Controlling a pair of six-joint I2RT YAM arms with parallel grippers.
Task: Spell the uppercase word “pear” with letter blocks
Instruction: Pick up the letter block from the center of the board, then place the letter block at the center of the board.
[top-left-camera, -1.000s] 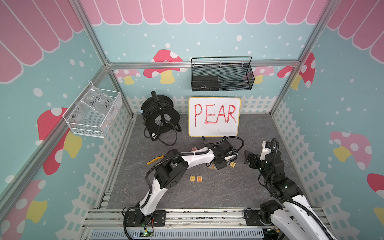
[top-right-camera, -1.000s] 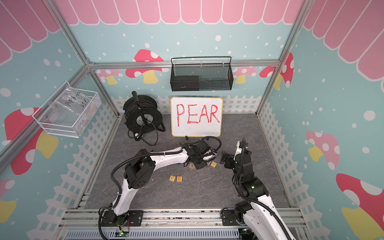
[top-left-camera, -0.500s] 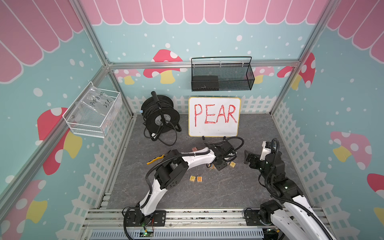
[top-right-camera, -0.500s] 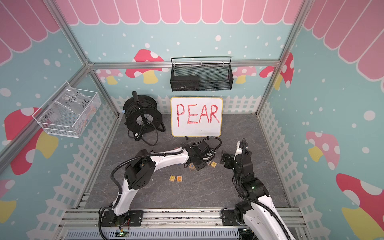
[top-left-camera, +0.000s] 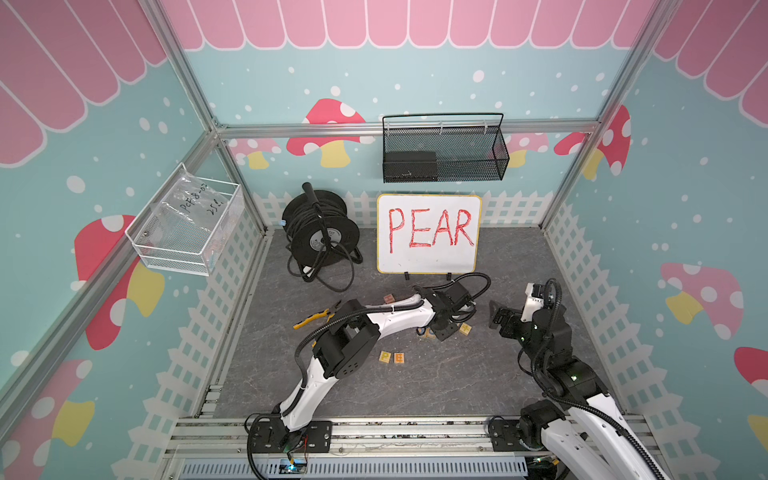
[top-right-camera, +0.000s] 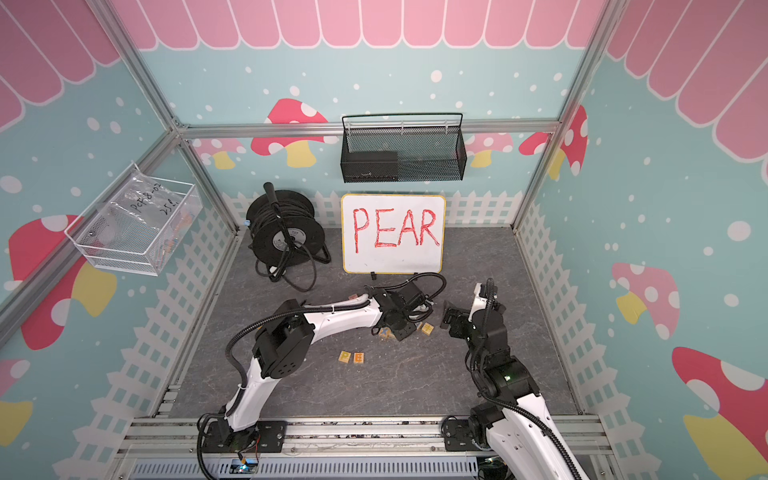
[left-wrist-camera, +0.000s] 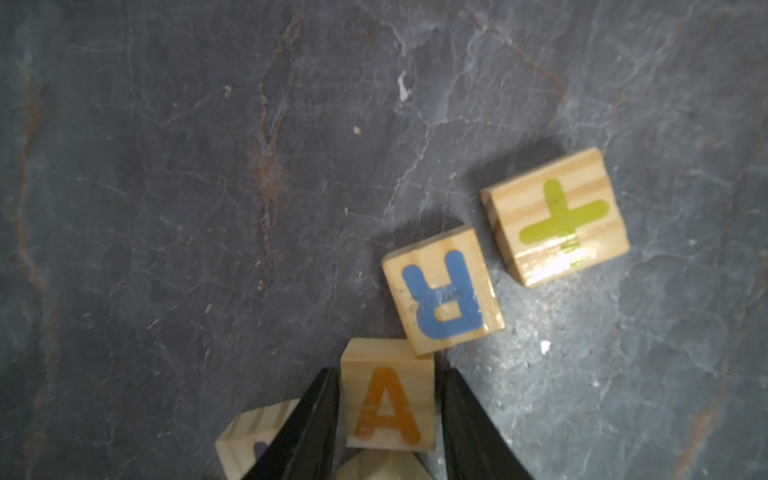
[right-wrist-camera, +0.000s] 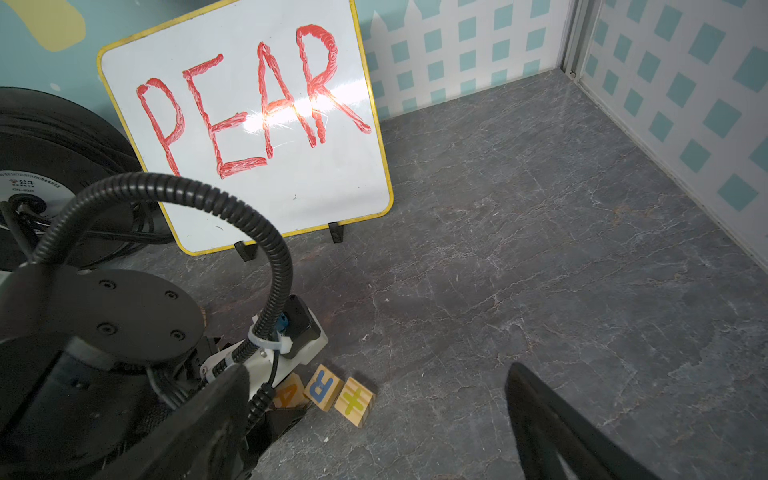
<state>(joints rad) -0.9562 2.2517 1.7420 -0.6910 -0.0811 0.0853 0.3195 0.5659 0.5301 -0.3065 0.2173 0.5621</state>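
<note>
Mira: Anything different from a second ago?

Jon: Hardly. In both top views the left arm (top-left-camera: 395, 318) stays stretched over the same cluster of blocks, and the right arm (top-left-camera: 544, 328) has not shifted. I read that as a grasp being settled, not a carry.

Mira: Start near, then.

Jon: Nearest the front, lower centre in a top view, the P block (top-left-camera: 385, 356) and E block (top-left-camera: 399, 357) sit side by side. Two letters look placed and two remain.

Mira: And the third?

Jon: The left wrist view shows it best. At its bottom centre the left gripper (left-wrist-camera: 390, 370) has a finger on either side of the A block (left-wrist-camera: 386, 399), close against it. Whether it truly pinches, I cannot tell. The R block (left-wrist-camera: 444, 295) seems to touch the A's corner, with a plus block (left-wrist-camera: 557, 216) just beside the R.

Mira: So lifting the A may nudge the R.

Jon: Likely. In the top views the wrist hides the A entirely.

Mira: The other gripper?

Jon: The right gripper (right-wrist-camera: 376, 370) stands wide apart and empty above the floor (right-wrist-camera: 540, 249). Its camera catches A, R and plus in a row at lower centre, and farther back the whiteboard (right-wrist-camera: 249, 199) reading PEAR. P and E appear in neither wrist view.
</note>
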